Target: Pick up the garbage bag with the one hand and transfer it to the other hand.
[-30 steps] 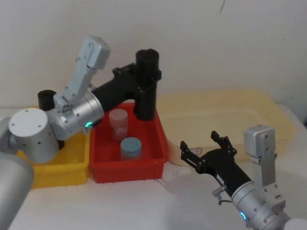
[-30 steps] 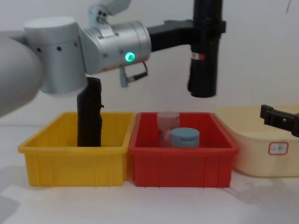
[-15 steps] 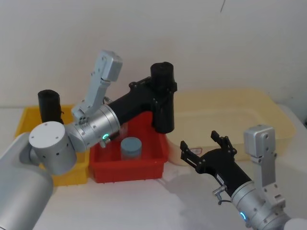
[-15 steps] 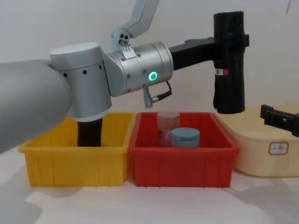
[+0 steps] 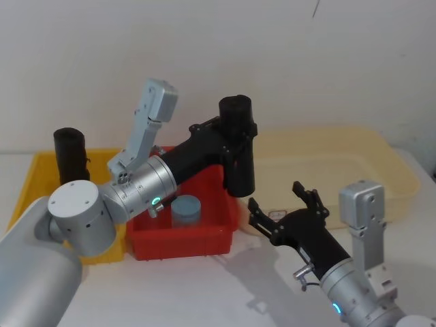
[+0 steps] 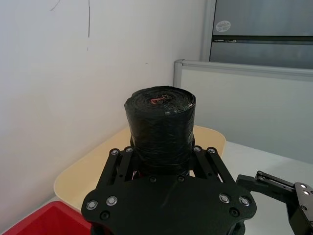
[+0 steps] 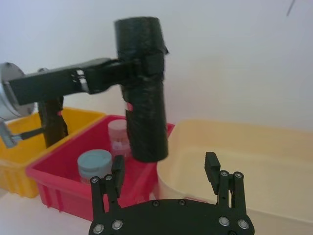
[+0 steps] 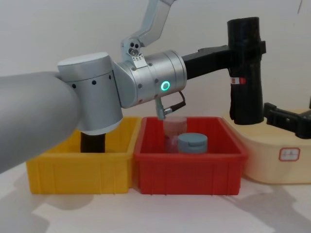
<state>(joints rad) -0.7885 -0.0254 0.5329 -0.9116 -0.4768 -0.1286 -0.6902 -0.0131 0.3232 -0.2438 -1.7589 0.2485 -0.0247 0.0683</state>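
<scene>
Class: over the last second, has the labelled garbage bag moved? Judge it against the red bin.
Yes. Held by the left gripper, the garbage bag moved to the robot's right, from above the red bin's middle to its right edge.

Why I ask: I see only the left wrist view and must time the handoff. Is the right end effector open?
Observer: Yes. The right wrist view shows the right end effector with its fingers spread wide.
Operator: Is it around the garbage bag?
Observer: No. In the head view it sits lower, to the right of the bag's bottom, while the left end effector clamps the bag's upper part.
Operator: What is under the bag?
Observer: In the chest view its bottom hangs above the red bin at its right edge, beside the cream tub.
</scene>
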